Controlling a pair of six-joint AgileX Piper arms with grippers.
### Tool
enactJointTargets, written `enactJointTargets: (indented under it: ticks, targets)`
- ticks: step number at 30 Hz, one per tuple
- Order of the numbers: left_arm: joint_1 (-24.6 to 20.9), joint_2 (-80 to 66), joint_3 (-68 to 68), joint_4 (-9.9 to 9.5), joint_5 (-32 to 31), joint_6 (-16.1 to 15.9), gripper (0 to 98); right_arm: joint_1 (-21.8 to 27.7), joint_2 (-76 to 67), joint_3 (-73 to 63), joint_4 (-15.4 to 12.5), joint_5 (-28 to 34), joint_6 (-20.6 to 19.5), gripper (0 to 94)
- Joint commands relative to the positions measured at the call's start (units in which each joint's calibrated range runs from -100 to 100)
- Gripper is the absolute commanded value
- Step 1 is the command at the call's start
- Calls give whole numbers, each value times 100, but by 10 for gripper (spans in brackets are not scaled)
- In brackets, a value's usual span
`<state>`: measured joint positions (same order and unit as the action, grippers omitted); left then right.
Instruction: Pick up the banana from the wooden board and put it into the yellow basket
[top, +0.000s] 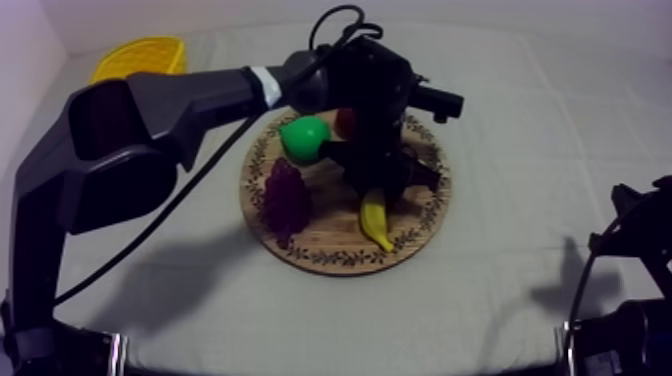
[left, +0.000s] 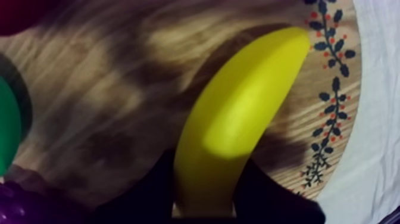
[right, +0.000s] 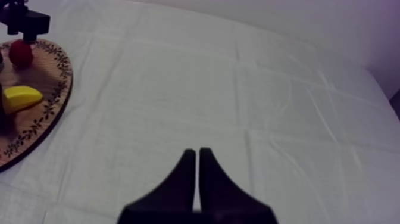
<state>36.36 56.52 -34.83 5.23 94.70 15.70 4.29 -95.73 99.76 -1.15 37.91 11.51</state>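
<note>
At the 5 o'clock edge of the round wooden board (top: 300, 255) you have the banana (top: 376, 222) between the fingers of your left gripper (left: 205, 186). They are at both its sides but not yet clamped on it. The yellow basket (top: 140, 55) sits at the counter's (top: 520, 150) 10 o'clock corner. Your right gripper (right: 197, 156) is pinched together on nothing, above bare cloth.

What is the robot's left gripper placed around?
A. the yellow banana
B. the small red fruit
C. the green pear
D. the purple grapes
A: the left gripper is still part open round the curved yellow toy banana, which lies on the round wooden board with a patterned rim.
</note>
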Motion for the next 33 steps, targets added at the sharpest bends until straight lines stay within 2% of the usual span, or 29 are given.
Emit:
enactJointTargets:
  ticks: [1,10,15,24,33]
  targets:
    - [8,-10,-14,-31,15,3,285,0,-2,2,1,-1,-1,3]
    - [13,-709,-185,-514,453,35,267,0,-2,2,1,-1,-1,3]
    - [-210,-1606,-59,-779,504,-8,271,0,-2,2,1,-1,-1,3]
    - [-1197,-3075,902,-1199,514,-216,277,0,-2,2,1,-1,-1,3]
    - [-2355,-3698,1324,-1479,514,-570,277,0,-2,2,1,-1,-1,3]
